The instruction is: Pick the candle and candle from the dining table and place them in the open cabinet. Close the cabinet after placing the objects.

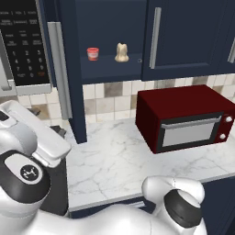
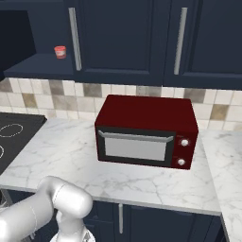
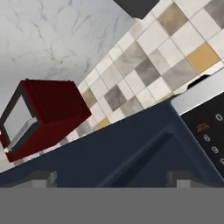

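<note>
open cabinet shelf holds cream candle, red cup; gripper fingers spread wide, empty.

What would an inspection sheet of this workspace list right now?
Surface: marble counter, bare in front of the robot.
Job's things: cabinet open; cream candle upright on its shelf.
Clutter: red cup on the same shelf, left of the candle and apart from it; red oven on the counter.
Grippers: gripper open, holding nothing, facing the cabinet door.
Cables: nothing seen.
Surroundings: microwave left of the cabinet, stovetop, tiled backsplash.
</note>
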